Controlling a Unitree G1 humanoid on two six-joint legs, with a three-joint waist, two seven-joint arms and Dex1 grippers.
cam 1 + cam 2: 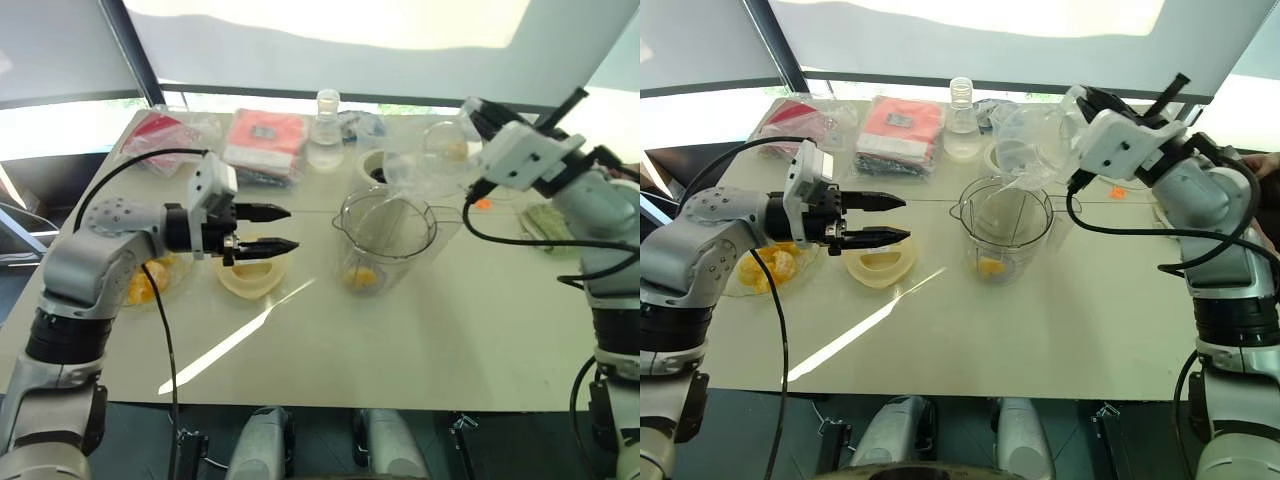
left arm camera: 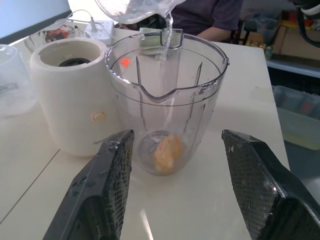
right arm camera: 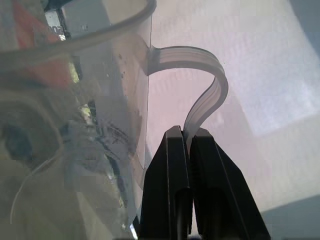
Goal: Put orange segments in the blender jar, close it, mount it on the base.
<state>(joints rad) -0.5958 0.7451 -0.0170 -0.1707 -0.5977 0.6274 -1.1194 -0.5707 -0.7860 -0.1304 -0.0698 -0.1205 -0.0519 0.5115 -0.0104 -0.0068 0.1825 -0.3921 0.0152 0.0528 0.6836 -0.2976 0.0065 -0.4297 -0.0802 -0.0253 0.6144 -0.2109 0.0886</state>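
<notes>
1 blender jar (image 1: 385,240) holds 1 orange segment (image 2: 167,152); 1 base (image 2: 72,95).

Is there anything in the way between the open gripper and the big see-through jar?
No. The left gripper points at the blender jar across bare table. The cream lid lies lower, beneath its fingers.

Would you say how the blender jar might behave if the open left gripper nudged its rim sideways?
The blender jar is tall with a narrower bottom, so it would probably tip rather than slide. It holds little besides an orange segment and some water, so likely light. Its smooth clear wall may be slippery.
</notes>
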